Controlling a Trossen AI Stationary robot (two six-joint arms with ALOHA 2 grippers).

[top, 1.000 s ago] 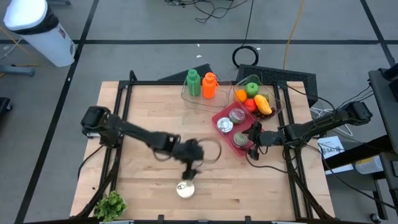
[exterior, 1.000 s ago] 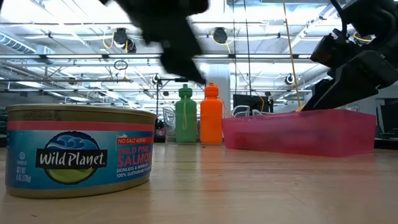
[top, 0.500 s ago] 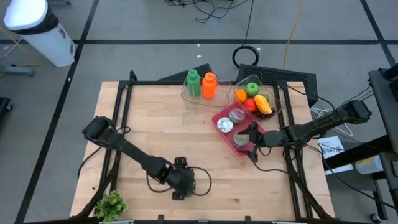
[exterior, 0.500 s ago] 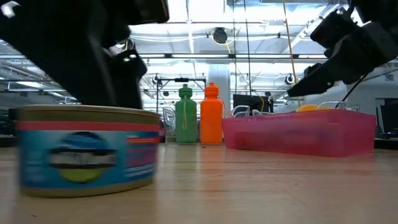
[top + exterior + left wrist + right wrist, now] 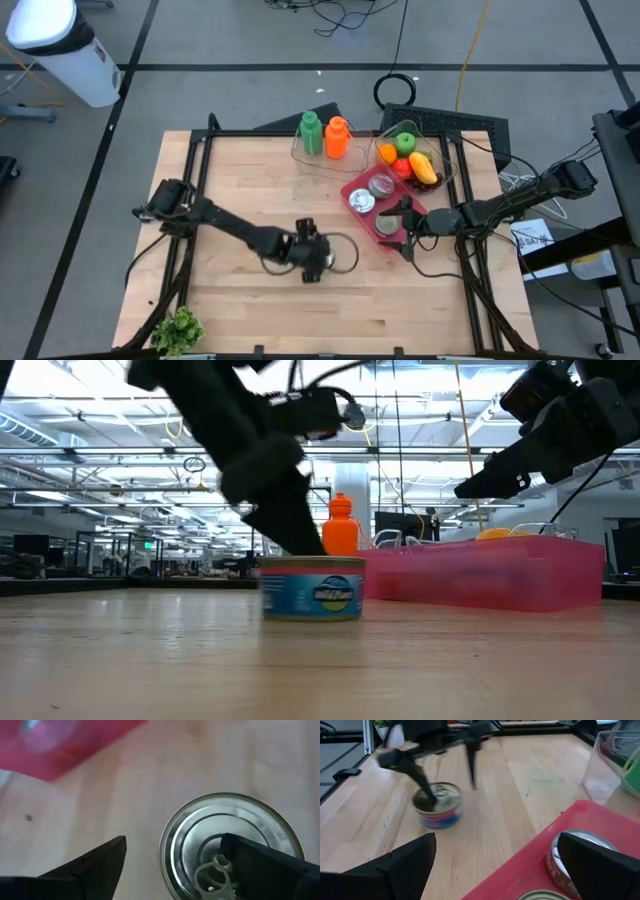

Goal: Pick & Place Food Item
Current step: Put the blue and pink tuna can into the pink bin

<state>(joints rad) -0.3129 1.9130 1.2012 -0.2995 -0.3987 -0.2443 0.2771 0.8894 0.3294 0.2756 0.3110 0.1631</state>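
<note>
From above, the pale wooden table (image 5: pixel 240 180) sits in a black frame on a grey floor crossed by dark tape lines, with a white bin (image 5: pixel 60 48) at the far left corner and cables trailing beyond the far edge. The left gripper (image 5: pixel 312 262) hangs over the middle of the table, hiding the salmon can beneath it. The right gripper (image 5: pixel 404 232) hovers at the near edge of the red tray (image 5: pixel 352 185), which holds three cans. Behind the tray stand a green bottle (image 5: pixel 311 133) and an orange bottle (image 5: pixel 337 137), beside a clear bin of fruit (image 5: pixel 408 155). A potted green plant stands at the near left corner.

At table height, the salmon can (image 5: pixel 312 589) stands upright on the wood, with the left gripper's dark fingers (image 5: pixel 290 520) reaching down to its top. Behind is a wide hall with ceiling trusses and lamps.

The left wrist view looks down on the can's lid (image 5: pixel 231 845) with its pull tab; one finger overlaps the lid and the other stands off its side over bare wood, so the jaws are spread wide and not closed on it.

The right wrist view shows its own jaws wide apart and empty over the tray's edge (image 5: pixel 530 852), with the can (image 5: pixel 439 811) farther off.
</note>
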